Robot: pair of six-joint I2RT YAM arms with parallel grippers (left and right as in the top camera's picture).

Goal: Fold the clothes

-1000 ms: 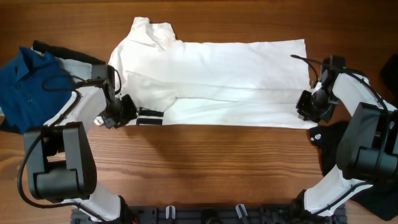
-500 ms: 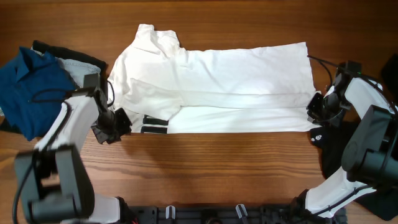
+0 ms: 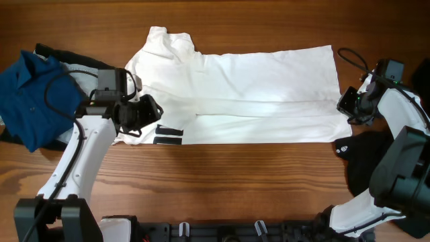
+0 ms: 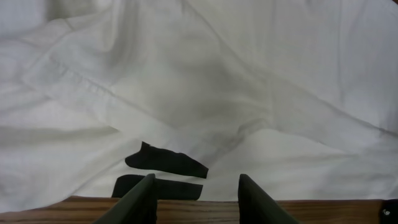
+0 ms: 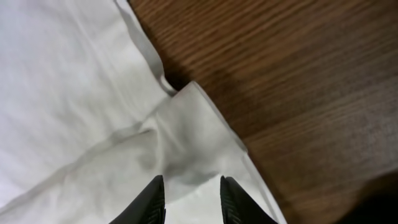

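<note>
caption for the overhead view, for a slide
White T-shirt spread across a wooden table, left tool over its sleeve end, right tool at its hem, blue shirt piled alongside

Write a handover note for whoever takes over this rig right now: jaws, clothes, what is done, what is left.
Left gripper: jaws open, empty, over the white T-shirt near its black bars.
Right gripper: jaws open, empty, over the shirt's right-end corner.
Shirt spread along the table; blue garment heaped left, black garment right.
Done: shirt seems folded once lengthwise.
Left: finish folding it, then the other garments.
</note>
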